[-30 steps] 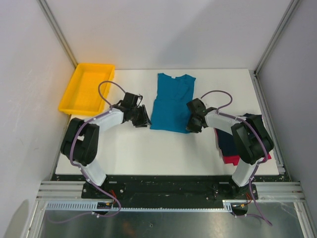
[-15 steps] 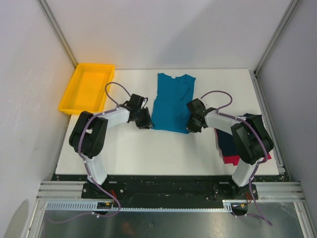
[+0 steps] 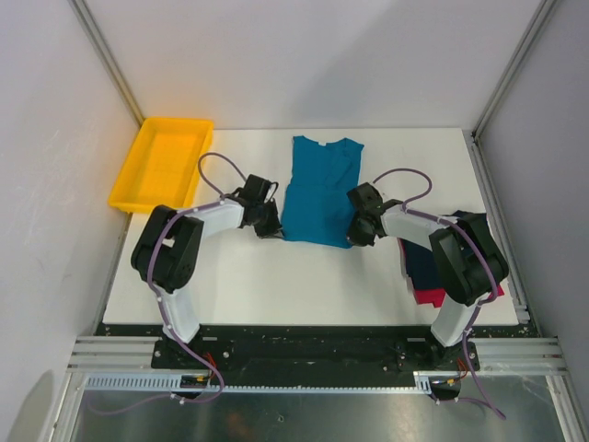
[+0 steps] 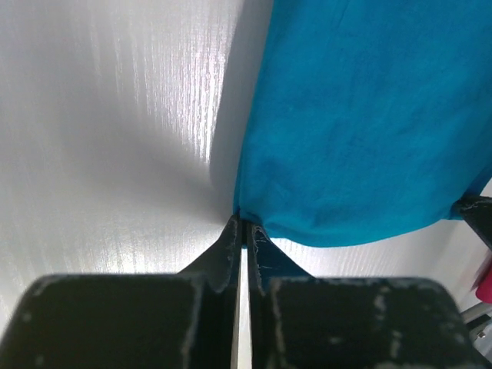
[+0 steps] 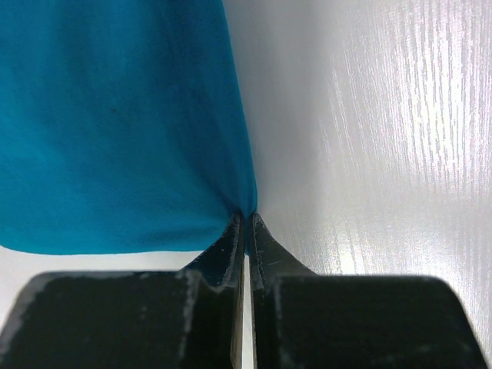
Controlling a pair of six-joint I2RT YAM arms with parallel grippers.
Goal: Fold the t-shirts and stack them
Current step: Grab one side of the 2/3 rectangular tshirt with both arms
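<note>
At the near edge of the flat white table (image 3: 276, 276), toward the right side, a dark navy soft cloth t-shirt (image 3: 425, 262) lies on a red-pink soft cloth t-shirt (image 3: 426, 296), whose edge sticks out at the near side. Both are partly hidden under the right arm, so I cannot tell how neatly they are folded.

Further in, around the middle of the table, the two black two-finger grippers point toward each other at the near hem of a teal-blue soft cloth t-shirt (image 3: 317, 189). The left gripper (image 3: 267, 224) is at the hem's left corner. In the left wrist view, the left gripper (image 4: 242, 224) is clenched, its fingers pressed together on that corner of the teal cloth (image 4: 369, 115). The right gripper (image 3: 356, 232) is at the hem's right corner. In the right wrist view, the right gripper (image 5: 247, 219) is likewise clamped tight, with the cloth's (image 5: 115, 115) corner pinched at its tips.

From the hem, the teal-blue shirt stretches away lengthwise down the centre of the table. It lies flat, with its sleeves tucked in so that it forms a narrow strip, and its neckline is at the far edge.

At the far left corner sits a shallow rectangular yellow plastic tray (image 3: 175, 121), well apart from the shirts.
</note>
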